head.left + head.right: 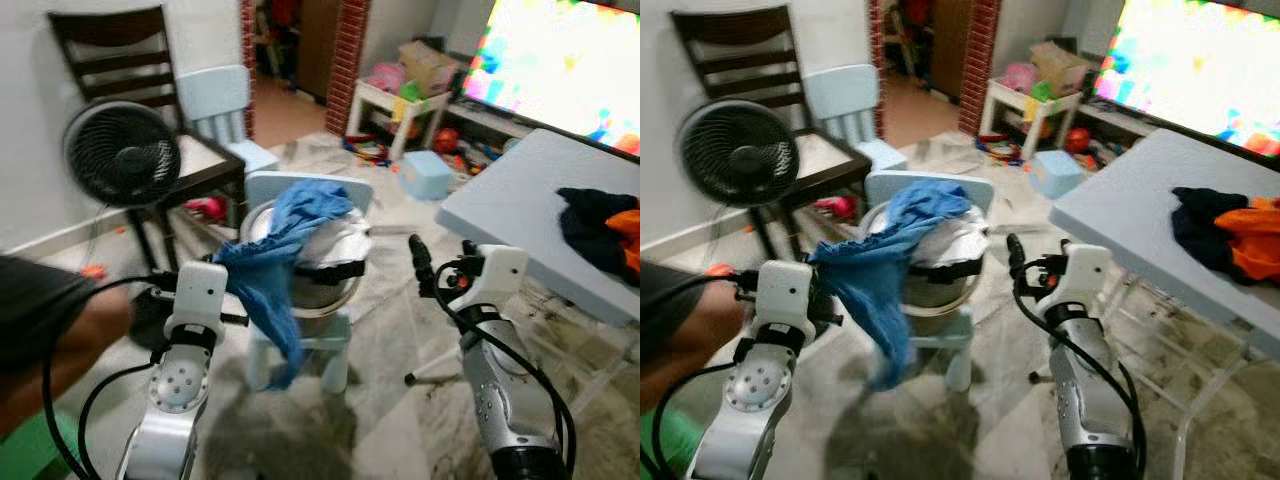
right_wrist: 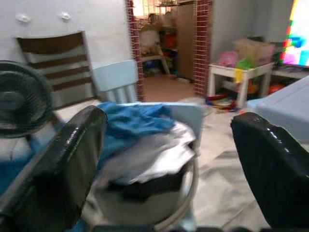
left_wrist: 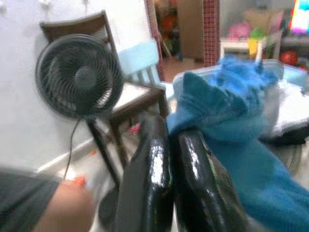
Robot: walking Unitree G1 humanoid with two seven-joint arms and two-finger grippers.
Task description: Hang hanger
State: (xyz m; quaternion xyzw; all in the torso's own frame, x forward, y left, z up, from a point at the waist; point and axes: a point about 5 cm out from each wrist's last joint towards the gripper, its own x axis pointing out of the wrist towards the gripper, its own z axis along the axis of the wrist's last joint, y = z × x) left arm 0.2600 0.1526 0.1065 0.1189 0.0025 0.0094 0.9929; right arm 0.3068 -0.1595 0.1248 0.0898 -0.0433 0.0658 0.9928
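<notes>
Left wrist view, nearest of all, has the two black fingers (image 3: 149,183) pressed close together, and the edge of a blue garment (image 3: 231,111) lies tight against them; whether cloth is actually pinched between them cannot be told. From the head cameras the left gripper (image 1: 235,290) sits at the near-left side of the laundry basket (image 1: 320,290), touching the blue garment (image 1: 285,260) where it spills over the rim and hangs down toward the floor. A person's bent leg is just to the left of that gripper.

The right gripper (image 1: 440,262) hovers to the right of the basket, apart from it, with its fingers spread wide; in its wrist view the basket and its heap of clothes lie straight ahead between the two fingers.

The basket stands on a small pale blue child's chair (image 1: 300,345), heaped with the blue garment, something white (image 1: 335,240) and something dark. No hanger can be made out anywhere, so the garment looks like the thing in hand. It lies between the two grippers, its long axis running down from the basket top, and the left arm is plainly the nearer.

Right of the basket, a pale table (image 1: 520,200) carries dark and orange clothes (image 1: 605,225). Behind the basket stand a black fan (image 1: 120,155), a dark wooden chair (image 1: 110,50) and a bright television (image 1: 570,60).
</notes>
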